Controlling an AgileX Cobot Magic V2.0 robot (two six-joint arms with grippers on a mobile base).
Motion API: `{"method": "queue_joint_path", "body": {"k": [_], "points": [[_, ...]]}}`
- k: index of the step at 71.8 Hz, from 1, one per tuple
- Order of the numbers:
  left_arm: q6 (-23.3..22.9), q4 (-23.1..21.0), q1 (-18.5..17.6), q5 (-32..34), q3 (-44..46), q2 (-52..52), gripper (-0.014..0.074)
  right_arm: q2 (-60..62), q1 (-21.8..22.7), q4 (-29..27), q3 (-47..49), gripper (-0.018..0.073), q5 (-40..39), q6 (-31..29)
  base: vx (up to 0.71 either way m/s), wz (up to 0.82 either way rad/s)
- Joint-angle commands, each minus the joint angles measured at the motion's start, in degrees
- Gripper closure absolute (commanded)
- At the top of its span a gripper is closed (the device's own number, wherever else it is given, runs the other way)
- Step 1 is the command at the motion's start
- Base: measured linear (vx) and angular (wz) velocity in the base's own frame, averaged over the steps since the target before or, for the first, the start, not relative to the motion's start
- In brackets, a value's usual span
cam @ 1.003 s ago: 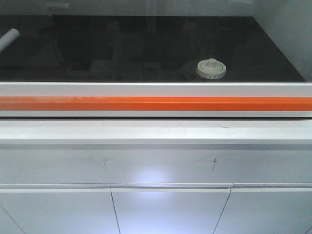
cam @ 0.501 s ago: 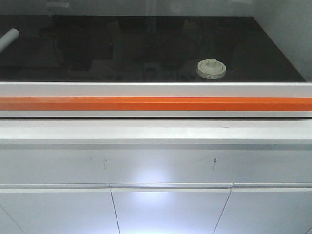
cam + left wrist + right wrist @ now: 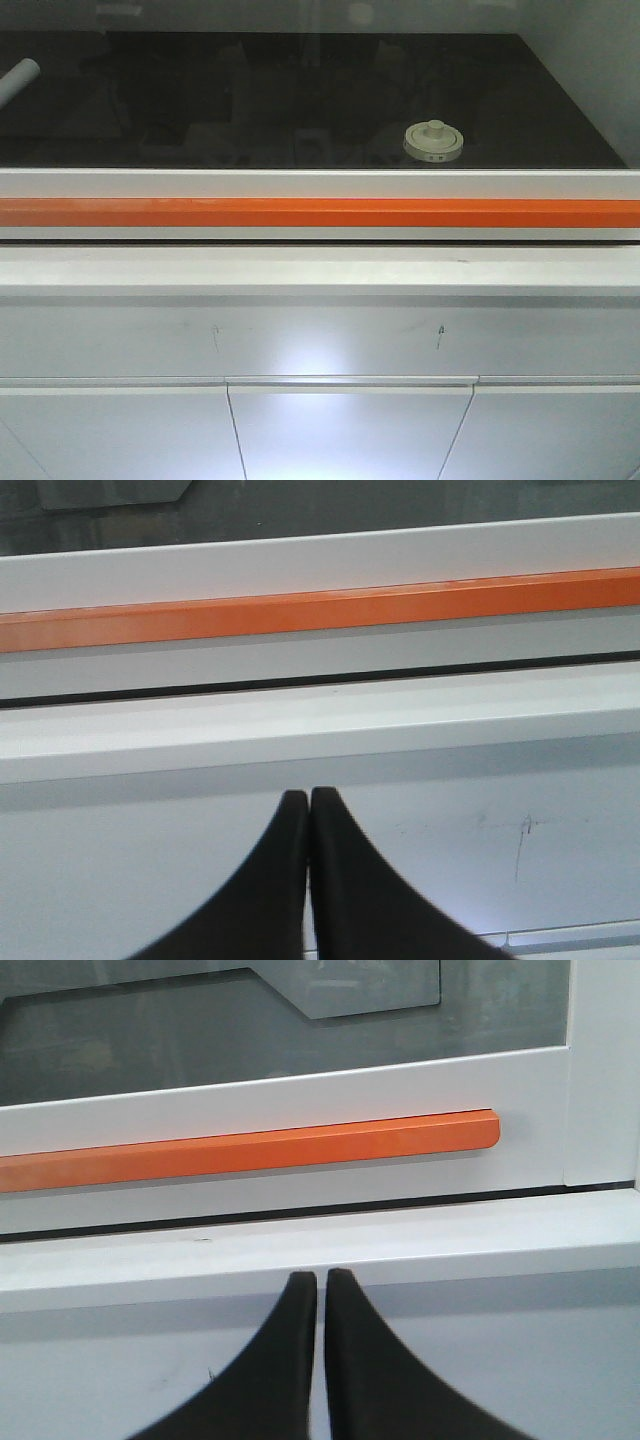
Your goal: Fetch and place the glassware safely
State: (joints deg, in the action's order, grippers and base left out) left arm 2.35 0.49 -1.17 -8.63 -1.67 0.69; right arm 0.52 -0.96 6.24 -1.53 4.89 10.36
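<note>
— So, where does the glass jar sit?

— You'll find the glass jar point(image 3: 434, 141) on the dark desk point(image 3: 300, 90), right of centre and close to its front edge. What you mostly see is its round cream lid point(image 3: 446, 147) with the knob point(image 3: 435, 127) on top and small dark marks on the rim. The clear body under it is hard to make out.

— What lies around it?

— Nothing touches it. Well apart, at the far left edge of your front view, a white tube point(image 3: 18, 80) lies tilted on the same desk. Just in front of the jar runs the white frame point(image 3: 320, 183), then the long orange bar point(image 3: 320, 212), then a pale ledge point(image 3: 320, 270) and the cabinet doors point(image 3: 350, 430) below.

— And the tools?

— Your left tool point(image 3: 308, 798) has its black fingers pressed together, tips touching, with nothing between them. It points at the white panel under the ledge. Your right tool point(image 3: 322, 1278) is drawn together too, with only a hairline gap at the tips. It holds nothing and sits below the bar's right end. Both are well apart from the jar.
</note>
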Motion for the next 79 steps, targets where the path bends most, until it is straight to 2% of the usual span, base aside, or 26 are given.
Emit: {"method": "queue_joint_path", "body": {"k": [1,32,54,59,72,79], "points": [[-0.4,-0.5,-0.4,4.1,-1.5,0.1,0.0603,0.7,0.1,0.2,-1.1,0.0563,-4.3,-0.7,0.0,0.0],[-0.4,-0.5,-0.4,4.8,-1.5,0.1,0.0603,0.7,0.1,0.3,-1.1,0.0563,-5.2,-0.7,0.0,0.0],[-0.5,-0.5,-0.4,8.3,-1.5,0.1,0.0603,0.7,0.1,0.2,-1.1,0.0563,-5.7,-0.7,0.0,0.0],[-0.6,-0.9,-0.4,11.3,-1.5,0.1,0.0603,0.7,0.1,0.2,-1.1,0.0563,-7.4,-0.7,0.0,0.0],[-0.5,-1.3,-0.4,26.4,0.1,0.1,0.0603,0.7,0.1,0.2,0.8,0.0563,-15.6,-0.7,0.0,0.0],[-0.5,-1.2,-0.4,28.0,4.4,-1.6,0.0603,-0.1,0.1,0.2,6.4,0.0563,-14.5,-0.7,0.0,0.0]]}}
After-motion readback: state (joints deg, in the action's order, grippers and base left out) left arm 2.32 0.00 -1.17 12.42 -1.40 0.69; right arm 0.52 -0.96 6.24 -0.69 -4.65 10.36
